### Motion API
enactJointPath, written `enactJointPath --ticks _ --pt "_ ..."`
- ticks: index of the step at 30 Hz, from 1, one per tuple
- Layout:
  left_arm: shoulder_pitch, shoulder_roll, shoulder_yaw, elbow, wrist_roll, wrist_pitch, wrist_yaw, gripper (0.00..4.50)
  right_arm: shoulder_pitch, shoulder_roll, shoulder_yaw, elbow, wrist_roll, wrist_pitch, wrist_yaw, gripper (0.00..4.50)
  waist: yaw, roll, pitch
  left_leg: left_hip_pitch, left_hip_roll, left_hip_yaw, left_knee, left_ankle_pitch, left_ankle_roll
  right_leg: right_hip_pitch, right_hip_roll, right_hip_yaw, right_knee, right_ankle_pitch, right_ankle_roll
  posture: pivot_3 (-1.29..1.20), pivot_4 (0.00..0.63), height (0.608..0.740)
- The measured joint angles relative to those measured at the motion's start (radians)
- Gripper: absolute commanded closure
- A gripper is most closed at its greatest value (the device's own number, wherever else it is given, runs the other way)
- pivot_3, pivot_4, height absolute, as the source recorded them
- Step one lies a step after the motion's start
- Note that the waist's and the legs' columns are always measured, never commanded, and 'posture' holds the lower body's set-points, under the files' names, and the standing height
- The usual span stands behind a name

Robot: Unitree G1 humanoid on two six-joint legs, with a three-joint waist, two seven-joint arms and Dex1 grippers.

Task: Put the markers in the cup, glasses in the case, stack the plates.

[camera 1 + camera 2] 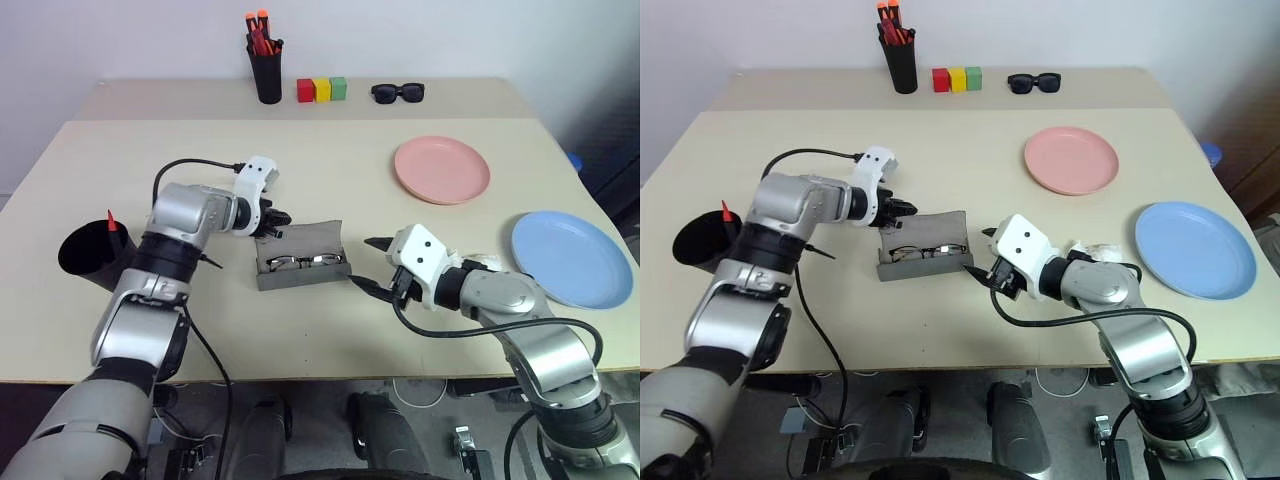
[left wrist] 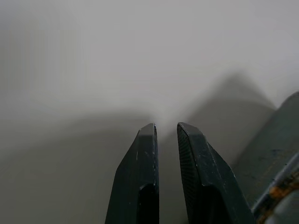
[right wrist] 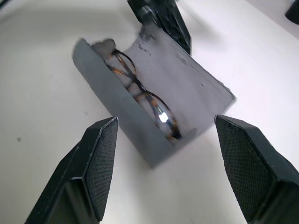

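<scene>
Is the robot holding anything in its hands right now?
No. The right gripper is wide open to the right of the case, with the glasses lying inside. The left gripper is nearly shut behind the lid, with nothing between its fingers.

The grey case lies open in the middle of the table with the glasses inside. The pink plate and the blue plate lie apart on the right. The black cup at the left edge holds a red marker
</scene>
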Motion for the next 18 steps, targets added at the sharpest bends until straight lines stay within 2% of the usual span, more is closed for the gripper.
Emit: enactJointPath --ticks 9,14,18 --pt "0.267 0.165 0.006 -0.461 -0.066 -0.011 -0.132 3.84 -0.007 -0.015 -0.031 0.062 0.038 -0.024 -0.001 1.18 0.010 0.000 0.000 0.000 0.000 0.000 0.001 0.000 0.000 0.001 -0.001 0.001 0.000 -0.002 -0.003 0.00 0.150 0.740" --pt "0.428 0.209 0.019 -0.645 -0.078 -0.117 -0.154 3.84 -0.003 -0.016 -0.035 0.114 0.046 -0.052 -0.001 1.18 0.009 0.000 0.000 0.000 0.001 0.001 0.001 0.000 0.000 0.001 -0.001 0.001 -0.001 -0.002 -0.004 0.00 0.150 0.740" --pt "0.547 0.190 0.070 -0.748 -0.080 -0.311 -0.164 3.84 -0.009 -0.017 -0.038 0.160 0.042 -0.076 -0.018 1.18 0.010 0.000 0.000 0.000 0.001 0.001 0.001 0.000 0.000 0.001 -0.001 0.001 -0.001 -0.002 -0.004 0.00 0.150 0.740"
